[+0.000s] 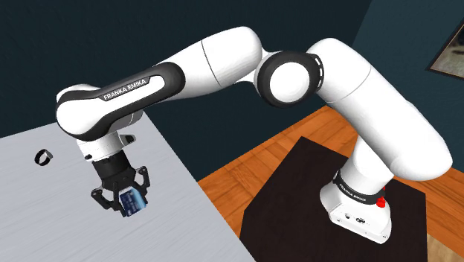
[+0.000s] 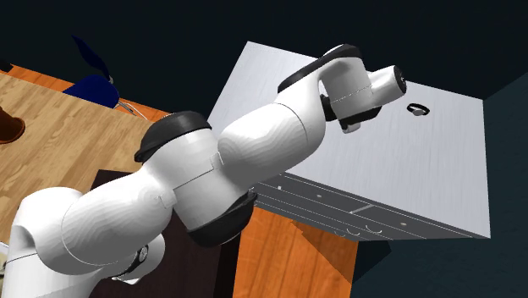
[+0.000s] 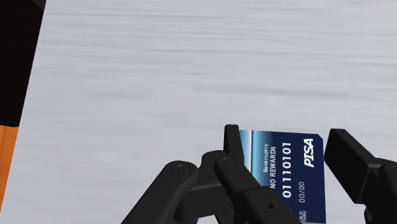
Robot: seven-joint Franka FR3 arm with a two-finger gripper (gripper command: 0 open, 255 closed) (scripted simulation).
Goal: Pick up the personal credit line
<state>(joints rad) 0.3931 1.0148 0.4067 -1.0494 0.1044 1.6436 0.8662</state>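
Grip was the thing to mind at this step. My end effector [image 1: 123, 195] was closed on the blue credit card [image 1: 133, 202], its 2 black fingers [image 3: 233, 145] pressing opposite edges, and the printed face was turned toward the wrist camera. The card hung at my fingertips over the grey worktop [image 1: 44, 216], near the side closest to my stand [image 1: 297, 193]. I could not tell whether its lower edge had cleared the surface. I judged that a thin card pinched by its edges could bow or pivot. The lift therefore called for a straight, slow rise with even pressure and no twist of the wrist.

The worktop was plain brushed grey, with drawer fronts [image 2: 338, 207] along 1 side in the second exterior view. A small black ring [image 1: 44, 157] lay on it, well apart from the card. Around the worktop were a wooden floor [image 1: 245, 167], dark teal walls [image 1: 111, 30] and a framed picture [image 1: 450, 52].
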